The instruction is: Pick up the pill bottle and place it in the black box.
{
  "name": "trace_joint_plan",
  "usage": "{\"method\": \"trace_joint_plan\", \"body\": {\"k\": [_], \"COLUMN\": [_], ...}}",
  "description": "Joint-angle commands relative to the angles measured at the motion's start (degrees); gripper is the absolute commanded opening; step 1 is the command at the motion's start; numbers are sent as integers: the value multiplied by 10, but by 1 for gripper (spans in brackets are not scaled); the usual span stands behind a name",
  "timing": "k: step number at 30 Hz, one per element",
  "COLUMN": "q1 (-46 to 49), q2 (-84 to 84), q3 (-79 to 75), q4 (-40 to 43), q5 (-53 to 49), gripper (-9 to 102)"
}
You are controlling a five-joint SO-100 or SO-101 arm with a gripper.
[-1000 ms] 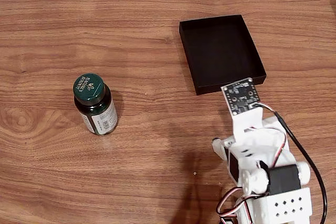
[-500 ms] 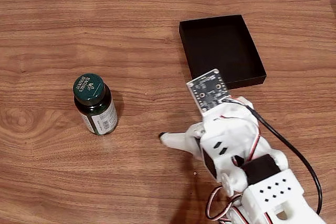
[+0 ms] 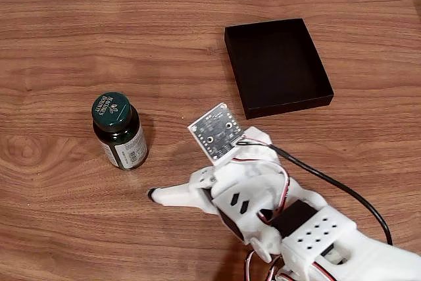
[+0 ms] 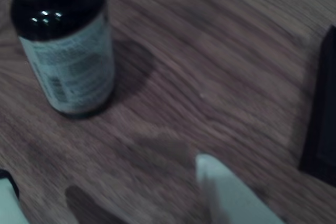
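Observation:
The pill bottle point(image 3: 119, 129) stands upright on the wooden table at the left, dark green with a lettered cap and a white label. In the wrist view the pill bottle point(image 4: 67, 51) is at the upper left, blurred. The black box point(image 3: 277, 67) lies flat at the back right with nothing in it; its edge point(image 4: 320, 114) shows at the right of the wrist view. My gripper point(image 3: 163, 195) points left, low over the table, a short way to the right of and in front of the bottle, not touching it. In the wrist view the gripper point(image 4: 105, 170) is open, with its white fingers point(image 4: 226, 192) far apart and nothing between them.
The white arm body point(image 3: 263, 208) with a small circuit board point(image 3: 216, 132) and a black cable point(image 3: 329, 182) takes up the lower right. Bare wooden tabletop point(image 3: 99, 44) stretches around the bottle and between the bottle and the box.
The arm has swung left, away from the black box's near edge and toward the bottle. Its fingertip has moved further left in the fixed view. Bottle and box have not moved.

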Motion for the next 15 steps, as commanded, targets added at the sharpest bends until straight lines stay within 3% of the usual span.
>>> {"method": "trace_joint_plan", "body": {"k": [1, 15], "q1": [-21, -20], "q2": [-76, -385], "q3": [-27, -208], "q4": [-122, -270], "q5": [-5, -25], "gripper": [44, 44]}}
